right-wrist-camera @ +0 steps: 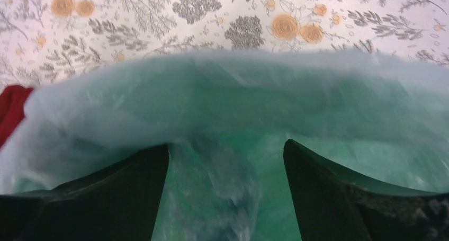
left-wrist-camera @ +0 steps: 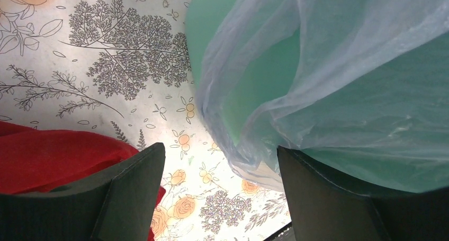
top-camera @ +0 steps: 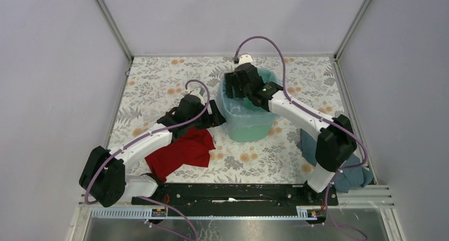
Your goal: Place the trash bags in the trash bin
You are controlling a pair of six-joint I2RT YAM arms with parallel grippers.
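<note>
The trash bin (top-camera: 255,128) is found upright on the table (top-camera: 153,82), toward the far middle of the flowered surface. A thin, see-through trash bag (left-wrist-camera: 323,61) is seen lining it, with the film folded out over the rim and hanging down the outer wall on the left side.

The left tool (left-wrist-camera: 219,152) is positioned low beside the bin's left wall. Its jaws are held wide apart and nothing is gripped. The table surface is visible through the gap, and the loose hem of the bag is observed just beside the right finger (left-wrist-camera: 328,198). Whether film and finger touch cannot be told.

The right tool (right-wrist-camera: 226,145) is located over the bin's mouth, at the far-left part of the rim, pointing down into it. Its jaws are likewise spread wide. Crumpled film is noted between the fingers, but it is not pinched.

A red cloth (top-camera: 182,151) is recorded on the table under the left arm, near the bin's left side. A blue cloth (top-camera: 308,143) is recorded on the right, partly covered by the right arm.
</note>
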